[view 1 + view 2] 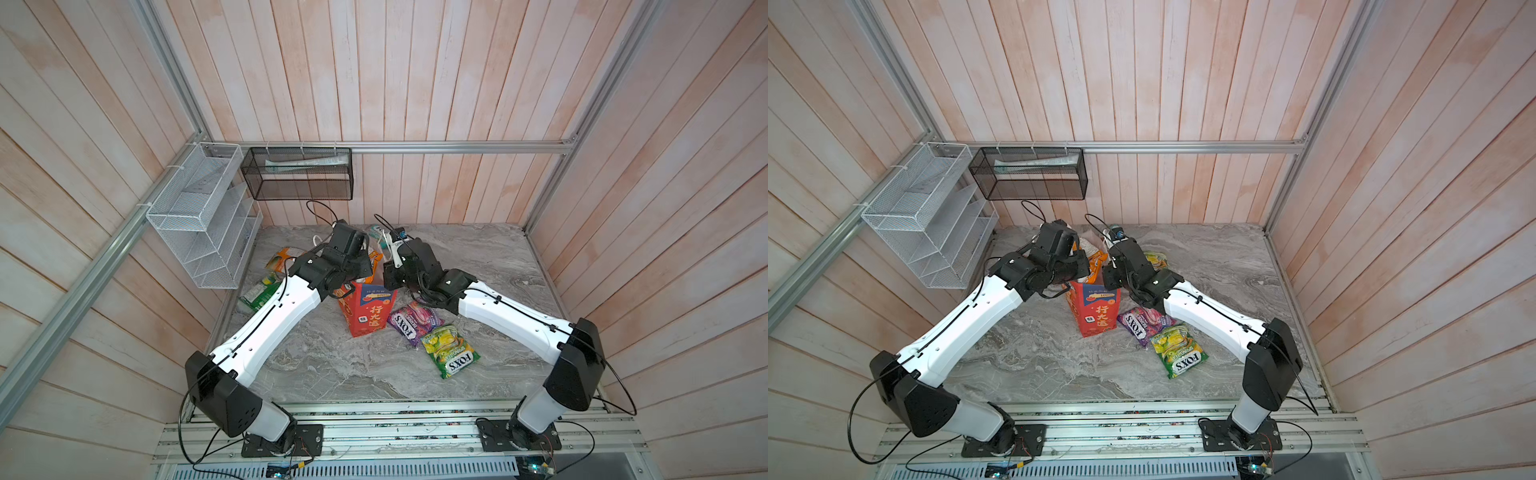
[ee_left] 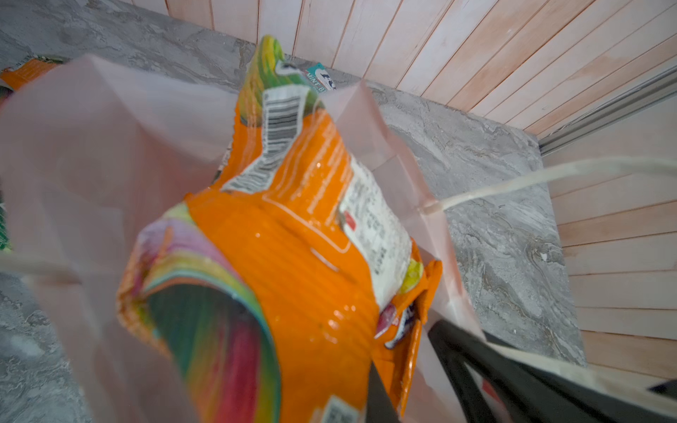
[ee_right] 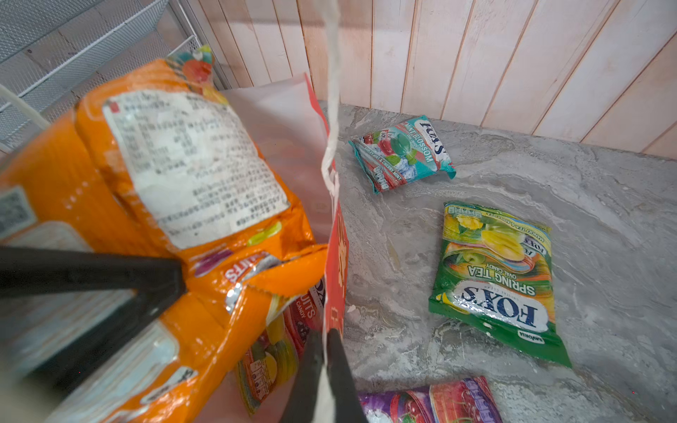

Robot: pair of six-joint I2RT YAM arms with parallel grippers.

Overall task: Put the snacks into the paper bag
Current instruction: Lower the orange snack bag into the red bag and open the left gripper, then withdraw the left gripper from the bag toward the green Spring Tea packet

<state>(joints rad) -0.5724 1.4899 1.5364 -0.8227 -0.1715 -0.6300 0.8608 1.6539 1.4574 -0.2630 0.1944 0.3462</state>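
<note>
The red paper bag (image 1: pixel 365 316) (image 1: pixel 1096 311) stands mid-table, its white inside (image 2: pixel 91 146) facing up. My left gripper (image 2: pixel 366 370) is shut on an orange snack pouch (image 2: pixel 293 256) (image 3: pixel 91 164) in the bag's mouth. Its black finger (image 3: pixel 146 271) presses the pouch. My right gripper (image 3: pixel 324 337) is shut on the bag's rim (image 3: pixel 337 256). Another fruit-candy pouch (image 3: pixel 278 344) lies inside the bag. On the table lie a purple pouch (image 1: pixel 411 322), a yellow-green one (image 1: pixel 451 351), a teal one (image 3: pixel 403 154) and a Spring Tea one (image 3: pixel 494 278).
An orange pouch (image 1: pixel 282 257) and a green pouch (image 1: pixel 262 291) lie on the left under my left arm. A white mesh rack (image 1: pixel 199 216) hangs on the left wall. A black mesh basket (image 1: pixel 297 174) hangs on the back wall. Wooden walls close three sides.
</note>
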